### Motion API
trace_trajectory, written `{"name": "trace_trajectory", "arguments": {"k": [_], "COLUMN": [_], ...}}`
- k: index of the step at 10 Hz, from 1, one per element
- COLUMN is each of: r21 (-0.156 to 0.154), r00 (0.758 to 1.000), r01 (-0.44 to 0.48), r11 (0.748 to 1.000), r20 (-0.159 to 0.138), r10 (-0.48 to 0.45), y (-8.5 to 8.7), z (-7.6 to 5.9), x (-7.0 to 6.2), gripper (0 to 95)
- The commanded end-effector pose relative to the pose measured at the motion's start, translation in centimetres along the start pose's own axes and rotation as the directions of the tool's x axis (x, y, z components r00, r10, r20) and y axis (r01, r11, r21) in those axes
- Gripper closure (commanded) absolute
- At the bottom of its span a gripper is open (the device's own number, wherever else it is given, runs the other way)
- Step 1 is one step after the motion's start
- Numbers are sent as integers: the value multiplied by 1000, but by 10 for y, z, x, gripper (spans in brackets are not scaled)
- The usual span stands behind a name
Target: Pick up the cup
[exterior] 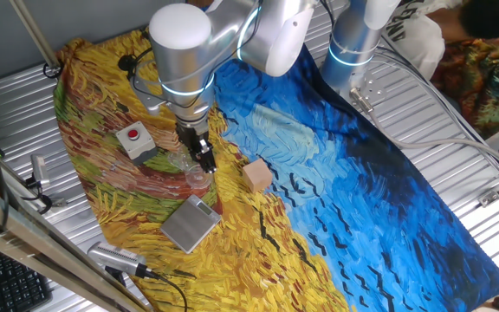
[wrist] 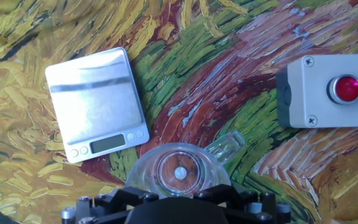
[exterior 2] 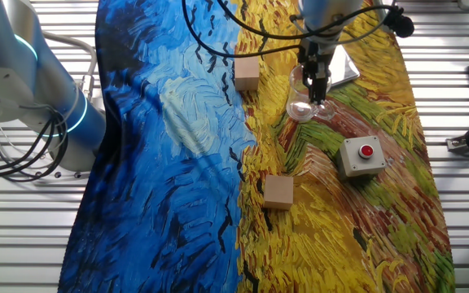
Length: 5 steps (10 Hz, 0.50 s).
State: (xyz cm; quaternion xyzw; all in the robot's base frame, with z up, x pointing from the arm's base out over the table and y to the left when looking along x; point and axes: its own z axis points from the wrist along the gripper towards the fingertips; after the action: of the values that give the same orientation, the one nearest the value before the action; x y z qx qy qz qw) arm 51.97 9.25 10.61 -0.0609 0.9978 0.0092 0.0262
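Observation:
The cup (exterior: 196, 177) is small, clear and round-rimmed, and is seen against the yellow part of the painted cloth, between the grey button box and the silver scale. My gripper (exterior: 204, 161) comes down from above with its fingers open above the cup. In the other fixed view the cup (exterior 2: 300, 102) is below the open gripper (exterior 2: 317, 91). In the hand view the cup (wrist: 178, 170) fills the lower middle, right under the gripper body, with a clear tab sticking out to its right. I cannot tell whether it touches the cloth.
A grey box with a red button (exterior: 134, 141) is left of the cup, but right of it in the hand view (wrist: 325, 89). A silver scale (exterior: 191, 223) lies in front. A tan wooden block (exterior: 256, 175) is to the right; another block (exterior 2: 278, 191) lies farther off. Cables lie at the cloth's edges.

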Motion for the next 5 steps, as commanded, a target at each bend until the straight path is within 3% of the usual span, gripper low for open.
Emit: {"name": "trace_trajectory", "arguments": {"k": [1, 2, 4, 5], "r21": [-1, -3, -4, -6], "r00": [1000, 1000, 1000, 1000], "r01": [-1, -1, -5, -7], "r11": [1000, 1000, 1000, 1000], "r20": [0, 0, -7, -1], "r10": [1, 1, 5, 7], "y": [0, 0, 0, 0], "z": [0, 0, 0, 0], "x": [0, 0, 0, 0], "gripper": [0, 190, 190, 380]}}
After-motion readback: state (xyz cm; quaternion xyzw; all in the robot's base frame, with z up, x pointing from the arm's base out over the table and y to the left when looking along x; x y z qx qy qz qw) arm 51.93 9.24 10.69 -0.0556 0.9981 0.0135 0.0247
